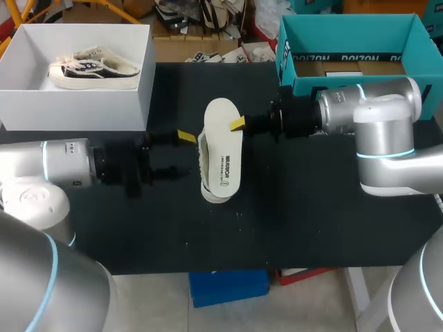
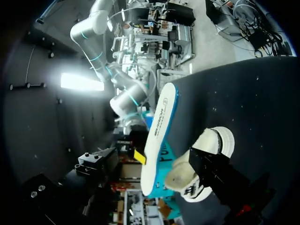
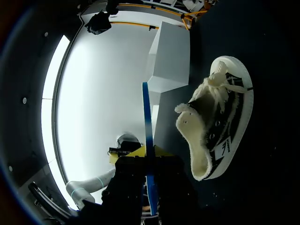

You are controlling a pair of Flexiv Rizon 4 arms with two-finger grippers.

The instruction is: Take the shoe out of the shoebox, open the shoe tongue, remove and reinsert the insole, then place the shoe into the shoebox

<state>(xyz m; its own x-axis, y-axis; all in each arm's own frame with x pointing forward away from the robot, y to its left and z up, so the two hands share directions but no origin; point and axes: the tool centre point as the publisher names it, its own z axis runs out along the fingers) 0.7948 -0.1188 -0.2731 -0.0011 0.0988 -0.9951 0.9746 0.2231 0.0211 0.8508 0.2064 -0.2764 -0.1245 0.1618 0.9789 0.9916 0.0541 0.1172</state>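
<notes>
A white insole (image 1: 223, 138) with a blue underside is held roughly flat over the middle of the black table, and my right gripper (image 1: 239, 124) is shut on its rim. Under it, a black-and-cream shoe (image 1: 213, 192) with a fleecy lining stands on its sole. In the right wrist view the insole (image 3: 148, 117) rises edge-on from between the yellow tips (image 3: 147, 154), with the shoe (image 3: 218, 126) beside it. My left gripper (image 1: 183, 154) stands open just left of the shoe. In its wrist view one black finger (image 2: 220, 176) is close against the shoe (image 2: 213, 140), below the insole (image 2: 161, 126).
The white shoebox (image 1: 76, 111) stands open at the table's back left with a second shoe (image 1: 93, 69) inside. A teal cardboard box (image 1: 346, 41) sits at the back right, behind my right arm. Bare black tabletop (image 1: 311, 221) lies in front of the shoe.
</notes>
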